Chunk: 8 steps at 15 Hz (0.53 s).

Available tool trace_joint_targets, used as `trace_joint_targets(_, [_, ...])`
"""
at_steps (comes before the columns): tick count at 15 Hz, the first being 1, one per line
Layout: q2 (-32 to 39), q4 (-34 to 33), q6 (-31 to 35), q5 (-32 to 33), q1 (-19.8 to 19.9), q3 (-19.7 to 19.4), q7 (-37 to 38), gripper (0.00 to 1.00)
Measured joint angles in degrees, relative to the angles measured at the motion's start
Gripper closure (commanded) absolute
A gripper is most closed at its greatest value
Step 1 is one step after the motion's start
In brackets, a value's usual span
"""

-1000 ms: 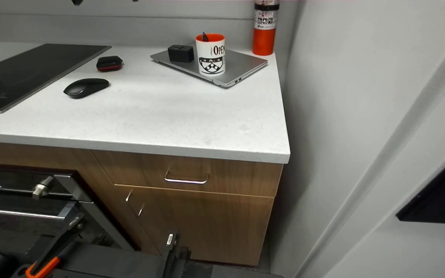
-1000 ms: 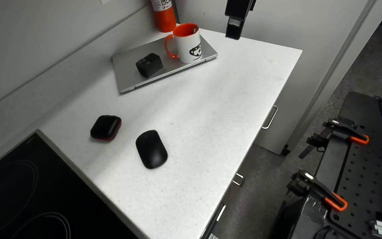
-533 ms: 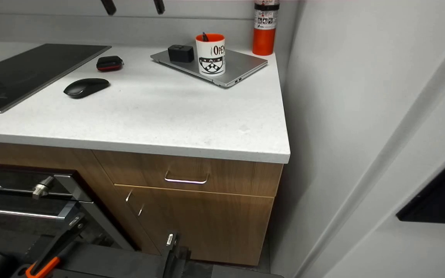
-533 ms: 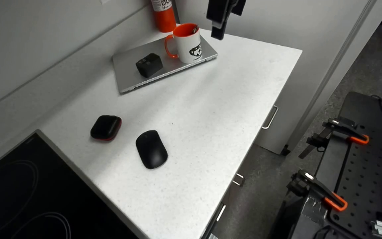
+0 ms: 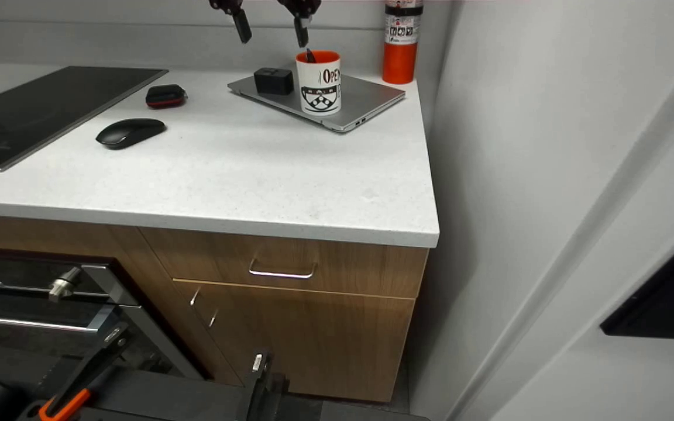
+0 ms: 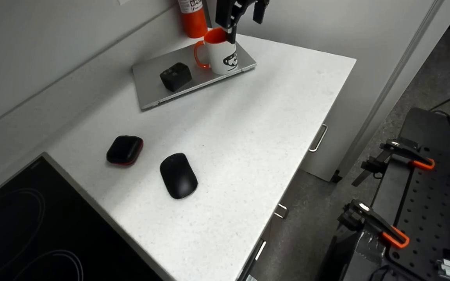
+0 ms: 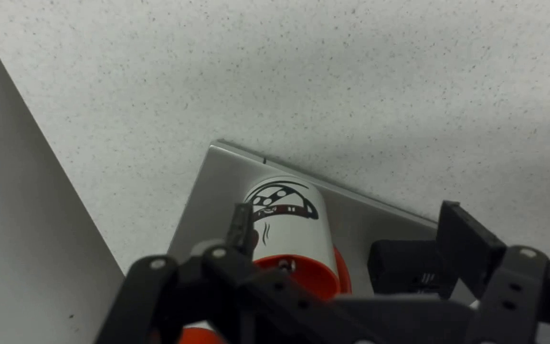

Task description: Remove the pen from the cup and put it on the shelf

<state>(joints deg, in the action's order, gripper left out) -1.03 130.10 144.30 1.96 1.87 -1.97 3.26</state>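
Observation:
The cup, a white mug with a red-orange rim and inside (image 5: 320,88), stands upright on a grey laptop-like slab; it also shows in an exterior view (image 6: 220,56) and the wrist view (image 7: 299,234). The dark pen (image 5: 310,57) leans in it, its top just above the rim. In the wrist view only the pen's shiny end (image 7: 286,264) shows; a finger hides it in an exterior view. My gripper (image 5: 274,38) is open and empty, above and beside the mug, one finger close to the pen's top; it also shows in an exterior view (image 6: 245,27). The shelf is the white countertop (image 5: 226,181).
The grey slab (image 5: 366,99) also bears a black box (image 5: 274,80) beside the mug. A red cylinder (image 5: 399,61) stands behind. A black mouse (image 5: 129,133), a black-red case (image 5: 165,96) and a dark cooktop (image 5: 50,111) lie left. A wall (image 5: 518,146) borders the counter.
My gripper has moved right and down in an exterior view, and left towards the mug in an exterior view. Its fingers stay apart. The mug and pen have not moved.

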Motion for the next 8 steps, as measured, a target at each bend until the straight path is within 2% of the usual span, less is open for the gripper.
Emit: trace_joint_targets(8, [0.7,-0.1,0.1,0.0,0.0,0.0,0.3,0.0])
